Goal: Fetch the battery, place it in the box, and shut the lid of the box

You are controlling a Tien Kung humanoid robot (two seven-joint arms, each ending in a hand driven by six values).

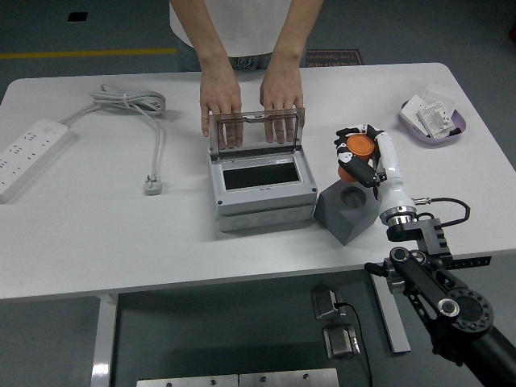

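Observation:
My right hand (355,153) is shut on an orange battery (355,155) and holds it above a grey block holder (347,211), whose round socket now shows. The hand is to the right of the grey box (260,187). The box stands open with a dark inside, its clear lid (255,129) upright at the back. A person at the far side rests both hands (250,101) behind the lid and holds it up. My left arm is out of view.
A white power strip (28,153) lies at the far left, with a coiled cable (129,101) and plug (152,185) beside it. A purple dish (434,122) with white parts sits at the back right.

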